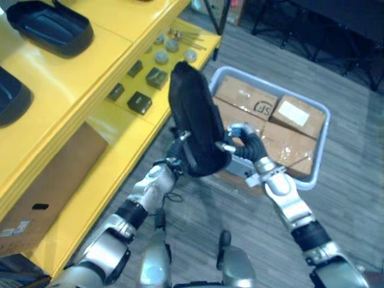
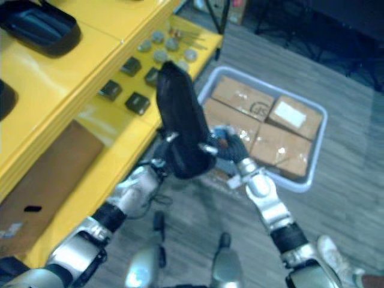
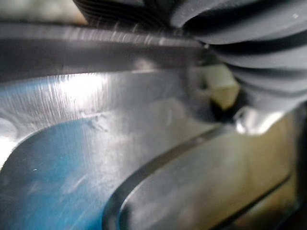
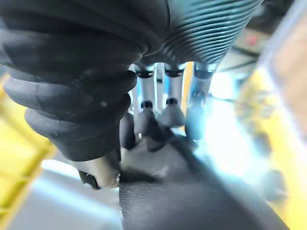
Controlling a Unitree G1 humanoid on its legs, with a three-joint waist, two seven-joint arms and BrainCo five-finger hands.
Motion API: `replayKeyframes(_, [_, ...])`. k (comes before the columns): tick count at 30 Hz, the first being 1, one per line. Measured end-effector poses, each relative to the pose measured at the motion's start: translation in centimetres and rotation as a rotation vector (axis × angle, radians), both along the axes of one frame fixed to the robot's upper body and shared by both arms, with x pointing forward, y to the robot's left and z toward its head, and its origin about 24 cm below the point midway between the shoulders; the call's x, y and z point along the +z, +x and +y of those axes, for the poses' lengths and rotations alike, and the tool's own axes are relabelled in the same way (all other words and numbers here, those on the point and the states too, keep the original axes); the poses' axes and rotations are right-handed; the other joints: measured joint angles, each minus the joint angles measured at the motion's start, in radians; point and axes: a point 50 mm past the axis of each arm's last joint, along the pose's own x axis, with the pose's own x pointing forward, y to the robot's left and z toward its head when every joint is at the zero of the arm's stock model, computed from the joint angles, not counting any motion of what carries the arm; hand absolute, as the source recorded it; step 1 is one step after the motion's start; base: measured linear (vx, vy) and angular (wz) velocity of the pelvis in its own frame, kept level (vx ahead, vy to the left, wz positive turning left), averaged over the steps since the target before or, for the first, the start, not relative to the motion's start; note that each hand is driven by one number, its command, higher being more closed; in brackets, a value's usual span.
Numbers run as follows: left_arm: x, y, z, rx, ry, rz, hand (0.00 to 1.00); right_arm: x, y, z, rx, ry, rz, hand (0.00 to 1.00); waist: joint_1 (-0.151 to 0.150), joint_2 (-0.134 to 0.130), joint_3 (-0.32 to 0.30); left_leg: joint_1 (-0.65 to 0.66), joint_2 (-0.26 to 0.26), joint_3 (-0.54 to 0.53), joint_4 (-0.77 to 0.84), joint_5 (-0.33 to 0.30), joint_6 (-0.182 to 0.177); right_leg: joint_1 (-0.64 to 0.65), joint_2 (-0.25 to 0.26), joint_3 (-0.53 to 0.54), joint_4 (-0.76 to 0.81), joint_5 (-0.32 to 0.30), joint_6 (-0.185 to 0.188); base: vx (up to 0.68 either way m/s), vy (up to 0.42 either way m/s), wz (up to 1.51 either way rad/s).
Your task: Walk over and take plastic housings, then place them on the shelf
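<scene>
Shelf: a yellow shelf [image 1: 120,54] runs along the robot's left in stepped levels.
Upper level: two spare housings [image 1: 51,27], dark and shallow, lie flat and well apart from the one in hand.
Lower level: small black blocks [image 1: 139,102] and round grey parts [image 1: 161,57] are spread near the front edge; a large cardboard box stands further along.
Bin: a pale bin [image 1: 322,144] sits on the floor [image 1: 348,192] to the robot's right, packed with cardboard boxes [image 1: 246,96].
In the way: the blocks and round parts lie just past the carried piece's upper end on the lower level.
Housing: a black plastic housing [image 1: 192,114] is held up over the floor between the shelf's front edge and the bin, covering part of both in the head views.
Long axis: it stands on end, its length rising from the hands.
Heading: the upper end leans slightly to the robot's left, toward the shelf; the broader lower end sits between the two hands.
Right hand: the right hand [image 1: 247,144] is opening at the housing's lower right side; its wrist view shows dark-tipped fingers [image 4: 146,127] set on the rim and the thumb [image 4: 98,172] against the near edge.
Left hand: the left hand [image 1: 175,161] sits against the lower left side, partly behind the housing; it grips the housing.
</scene>
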Motion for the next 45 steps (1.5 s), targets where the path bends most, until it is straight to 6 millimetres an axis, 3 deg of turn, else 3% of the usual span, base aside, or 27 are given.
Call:
replayKeyframes(3, [0.8,0.5,0.6,0.068,0.004,-0.045,1.00,2.8,-0.1,-0.3,-0.010,0.041,-0.107,0.00,-0.002,-0.021,-0.068,0.016,-0.003,0.003,-0.001,-0.004,-0.004,0.033,0.001,-0.004,-0.039,0.013,0.002,0.09,-0.026,-0.02])
replayKeyframes(8, [2.2,1.2,2.7,0.229,0.096,-0.119,1.00,11.7,0.2,-2.3,-0.086,0.298,-0.411,0.00,-0.010,-0.018,-0.135,0.056,0.003,0.006,-0.002,-0.010,-0.011,0.086,0.008,-0.012,-0.071,0.020,-0.002,0.05,-0.037,-0.01])
replayKeyframes(10, [2.6,1.4,3.6,0.290,0.120,-0.132,1.00,13.9,0.0,-3.2,-0.109,0.408,-0.476,0.00,-0.012,-0.019,-0.145,0.076,0.008,0.006,-0.003,-0.015,-0.016,0.111,0.014,-0.012,-0.081,0.023,-0.006,-0.01,-0.035,-0.04])
replayKeyframes(15, [4.4,1.9,6.8,0.489,0.144,-0.186,1.00,14.5,-0.3,-5.9,-0.259,0.576,-0.501,0.00,-0.022,-0.006,-0.195,0.080,0.019,0.010,-0.003,-0.023,-0.015,0.111,0.027,-0.009,-0.082,0.026,-0.012,-0.05,-0.020,-0.04])
replayKeyframes(17, [5.4,1.8,8.1,0.563,0.154,-0.242,1.00,13.5,-0.7,-7.9,-0.317,0.640,-0.463,0.00,-0.024,0.007,-0.202,0.080,0.021,0.010,-0.003,-0.026,-0.019,0.109,0.028,-0.009,-0.079,0.024,-0.015,-0.06,-0.001,0.01])
replayKeyframes(18, [6.5,1.5,8.8,0.605,0.160,-0.305,1.00,11.9,-1.3,-9.7,-0.371,0.672,-0.421,0.00,-0.024,0.011,-0.205,0.080,0.023,0.011,-0.003,-0.026,-0.019,0.108,0.030,-0.011,-0.078,0.018,-0.025,-0.05,-0.011,0.03])
replayKeyframes(20, [8.7,0.6,9.7,0.670,0.144,-0.439,1.00,8.4,-2.0,-11.9,-0.458,0.680,-0.311,0.00,-0.024,0.019,-0.208,0.077,0.026,0.013,-0.003,-0.026,-0.019,0.101,0.031,-0.013,-0.075,0.016,-0.029,-0.03,-0.013,-0.03])
replayKeyframes(22, [11.2,-2.3,10.6,0.766,0.128,-0.649,1.00,2.4,-3.4,-13.5,-0.535,0.704,-0.100,0.00,-0.034,0.042,-0.226,0.061,0.026,0.021,-0.003,-0.017,-0.021,0.079,0.031,-0.005,-0.076,0.015,-0.029,0.01,-0.007,-0.10])
replayKeyframes(23, [11.5,-3.2,10.8,0.790,0.135,-0.699,1.00,0.7,-4.0,-13.7,-0.552,0.720,-0.042,0.00,-0.038,0.047,-0.228,0.061,0.026,0.023,-0.003,-0.016,-0.021,0.077,0.030,-0.003,-0.076,0.016,-0.028,0.04,-0.014,-0.06])
replayKeyframes(25, [11.0,-7.0,11.0,0.861,0.162,-0.818,1.00,-6.5,-6.5,-13.6,-0.631,0.798,0.196,0.00,-0.053,0.073,-0.243,0.061,0.026,0.023,-0.003,-0.015,-0.022,0.078,0.031,-0.003,-0.080,0.018,-0.024,0.06,-0.031,-0.02])
replayKeyframes(28, [8.4,-10.5,9.9,0.906,0.183,-0.798,1.00,-12.0,-9.6,-12.7,-0.688,0.894,0.364,0.00,-0.053,0.097,-0.256,0.055,0.028,0.020,-0.003,-0.017,-0.024,0.077,0.034,-0.008,-0.087,0.015,-0.027,0.03,-0.032,0.02])
replayKeyframes(33, [5.2,-12.9,9.9,0.926,0.286,-0.692,1.00,-13.7,-11.5,-11.9,-0.716,0.976,0.362,0.00,-0.045,0.098,-0.261,0.035,0.027,-0.001,-0.003,-0.023,-0.028,0.076,0.036,-0.031,-0.100,0.006,-0.033,-0.05,-0.006,0.14])
replayKeyframes(38, [5.0,-14.1,10.1,0.938,0.328,-0.700,1.00,-13.7,-11.3,-11.1,-0.701,0.978,0.358,0.00,-0.022,0.075,-0.276,0.028,0.023,-0.001,-0.003,-0.023,-0.027,0.072,0.033,-0.032,-0.103,0.007,-0.034,0.00,0.004,0.01])
replayKeyframes(39, [4.7,-14.6,10.1,0.946,0.415,-0.704,1.00,-14.6,-11.2,-10.5,-0.743,0.951,0.415,0.00,-0.004,0.089,-0.297,0.028,0.023,-0.002,-0.003,-0.020,-0.029,0.075,0.033,-0.038,-0.109,0.007,-0.033,0.00,0.000,0.00])
replayKeyframes(45, [4.5,-14.7,10.1,0.946,0.420,-0.697,1.00,-14.6,-11.2,-10.5,-0.746,0.951,0.413,0.00,-0.002,0.083,-0.301,0.026,0.023,-0.007,-0.003,-0.021,-0.031,0.075,0.033,-0.042,-0.106,0.006,-0.034,0.00,0.000,0.01])
